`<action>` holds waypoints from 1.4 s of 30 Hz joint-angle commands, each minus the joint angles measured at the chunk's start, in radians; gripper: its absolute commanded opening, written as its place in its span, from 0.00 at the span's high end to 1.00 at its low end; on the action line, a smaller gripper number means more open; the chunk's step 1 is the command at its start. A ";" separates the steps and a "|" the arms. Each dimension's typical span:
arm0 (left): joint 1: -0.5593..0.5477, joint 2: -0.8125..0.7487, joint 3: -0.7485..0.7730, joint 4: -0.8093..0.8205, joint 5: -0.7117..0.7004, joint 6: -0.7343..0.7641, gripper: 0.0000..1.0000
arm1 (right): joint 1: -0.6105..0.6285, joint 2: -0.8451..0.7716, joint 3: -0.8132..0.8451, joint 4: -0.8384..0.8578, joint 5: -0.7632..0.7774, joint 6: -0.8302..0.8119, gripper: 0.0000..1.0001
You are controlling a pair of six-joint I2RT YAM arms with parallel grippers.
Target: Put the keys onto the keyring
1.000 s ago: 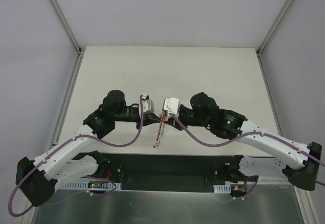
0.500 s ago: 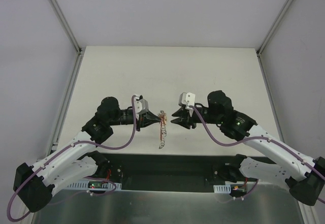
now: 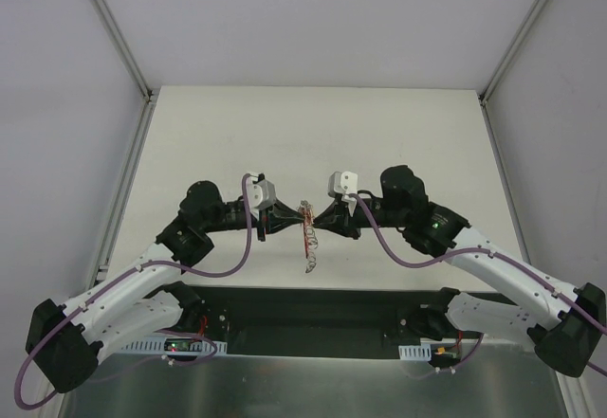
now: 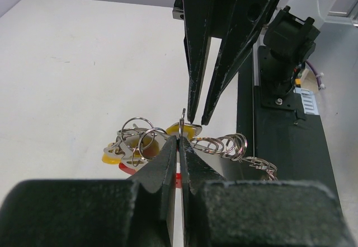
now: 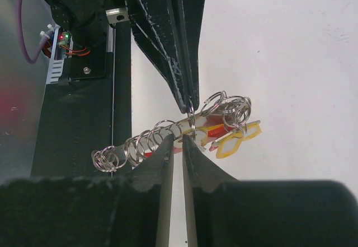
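Flanking one keyring (image 3: 306, 231), several keys (image 4: 110, 158) (image 4: 190, 130): two claws (image 3: 292, 217) (image 3: 320, 219)

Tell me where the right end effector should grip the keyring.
Take the upright ring of the keyring, on the part sticking out past the left end effector, coming level from the robot's right. It stands edge-on, clear of the yellow keys.

The keyring (image 3: 307, 240) is between left gripper (image 3: 295, 221) and right gripper (image 3: 318, 221) (keys (image 5: 234, 142) bunched on it).
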 commanded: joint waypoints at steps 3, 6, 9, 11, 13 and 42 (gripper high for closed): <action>-0.015 0.000 0.009 0.108 0.038 -0.026 1.00 | -0.005 0.003 0.006 0.058 -0.033 0.004 0.90; -0.015 0.003 0.009 0.111 0.038 -0.024 1.00 | -0.008 0.000 0.006 0.059 -0.031 0.005 0.94; -0.017 0.004 0.007 0.110 0.043 -0.024 1.00 | -0.008 -0.006 0.006 0.058 -0.028 0.007 0.96; -0.017 0.003 0.007 0.110 0.044 -0.026 1.00 | -0.010 -0.009 0.008 0.052 -0.025 0.007 0.98; -0.017 0.001 0.004 0.111 0.043 -0.024 1.00 | -0.010 -0.014 0.008 0.042 -0.022 0.007 0.98; -0.018 -0.014 0.000 0.111 0.041 -0.021 1.00 | -0.022 -0.043 0.014 -0.005 0.010 0.004 0.84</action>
